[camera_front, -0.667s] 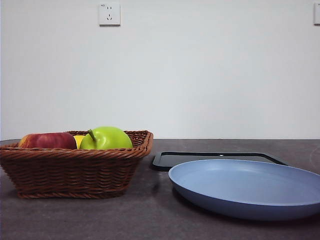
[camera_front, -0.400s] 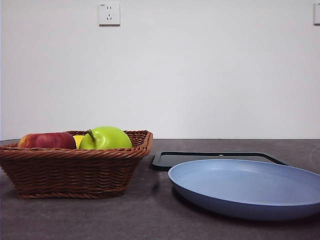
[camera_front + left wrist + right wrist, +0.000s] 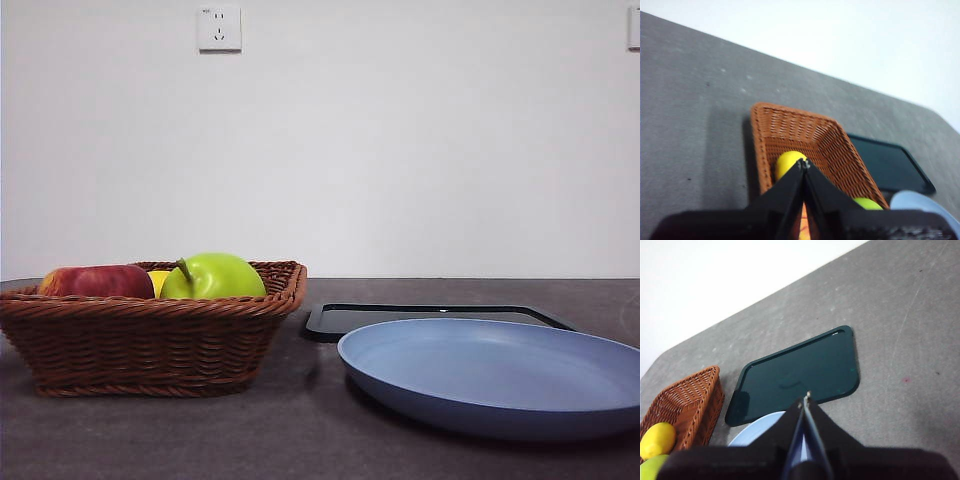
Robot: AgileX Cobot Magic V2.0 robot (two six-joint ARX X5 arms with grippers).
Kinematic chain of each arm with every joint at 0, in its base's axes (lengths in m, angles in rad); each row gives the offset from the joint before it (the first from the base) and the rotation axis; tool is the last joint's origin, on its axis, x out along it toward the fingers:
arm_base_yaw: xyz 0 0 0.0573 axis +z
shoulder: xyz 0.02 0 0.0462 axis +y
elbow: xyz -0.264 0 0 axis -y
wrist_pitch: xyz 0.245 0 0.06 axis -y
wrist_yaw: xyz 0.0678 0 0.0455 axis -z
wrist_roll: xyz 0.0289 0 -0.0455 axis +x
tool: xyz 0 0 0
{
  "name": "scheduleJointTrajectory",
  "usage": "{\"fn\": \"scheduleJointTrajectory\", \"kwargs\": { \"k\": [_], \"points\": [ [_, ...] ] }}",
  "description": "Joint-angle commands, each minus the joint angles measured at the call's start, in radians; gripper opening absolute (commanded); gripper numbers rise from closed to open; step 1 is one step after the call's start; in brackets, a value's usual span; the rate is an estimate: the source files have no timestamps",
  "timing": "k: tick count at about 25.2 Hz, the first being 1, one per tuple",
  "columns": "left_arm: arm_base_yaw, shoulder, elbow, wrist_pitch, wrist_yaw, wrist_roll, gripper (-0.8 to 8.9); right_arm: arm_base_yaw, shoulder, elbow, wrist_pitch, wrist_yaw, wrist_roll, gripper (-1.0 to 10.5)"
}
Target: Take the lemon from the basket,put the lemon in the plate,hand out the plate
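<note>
The brown wicker basket (image 3: 150, 340) stands at the left of the table and holds a red apple (image 3: 97, 281), a green apple (image 3: 215, 277) and the lemon (image 3: 158, 280), of which only a yellow sliver shows between them. In the left wrist view the lemon (image 3: 787, 162) lies inside the basket (image 3: 825, 145), just beyond my left gripper (image 3: 804, 163), which is held up short of the basket, shut and empty. The light blue plate (image 3: 495, 375) lies at the right front. My right gripper (image 3: 806, 399) is shut, held up short of the plate (image 3: 757, 430). Neither arm appears in the front view.
A flat black tray (image 3: 430, 317) lies behind the plate, next to the basket; the right wrist view shows the tray (image 3: 795, 375) too. A wall socket (image 3: 219, 28) is on the white wall behind.
</note>
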Motion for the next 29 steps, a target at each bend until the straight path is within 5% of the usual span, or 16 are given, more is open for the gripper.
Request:
{"fn": "scheduleJointTrajectory", "kwargs": {
  "k": [1, 13, 21, 23, 25, 29],
  "points": [
    [0.002, 0.099, 0.101, -0.042, 0.050, 0.106, 0.07, 0.001, 0.071, 0.098, -0.034, -0.002, -0.054, 0.0],
    [-0.003, 0.473, 0.437, -0.290, 0.324, 0.274, 0.06, 0.001, 0.407, 0.443, -0.310, -0.006, -0.288, 0.0],
    [-0.037, 0.601, 0.551, -0.446, 0.354, 0.375, 0.10, 0.002, 0.652, 0.525, -0.453, -0.192, -0.397, 0.2],
    [-0.039, 0.601, 0.551, -0.446, 0.354, 0.385, 0.62, 0.002, 0.696, 0.525, -0.462, -0.191, -0.396, 0.9],
    [-0.039, 0.601, 0.551, -0.445, 0.345, 0.384, 2.50, 0.002, 0.735, 0.525, -0.468, -0.190, -0.395, 2.2],
    [-0.040, 0.601, 0.551, -0.444, 0.291, 0.351, 3.17, 0.004, 0.823, 0.525, -0.470, -0.172, -0.402, 3.4]
  ]
}}
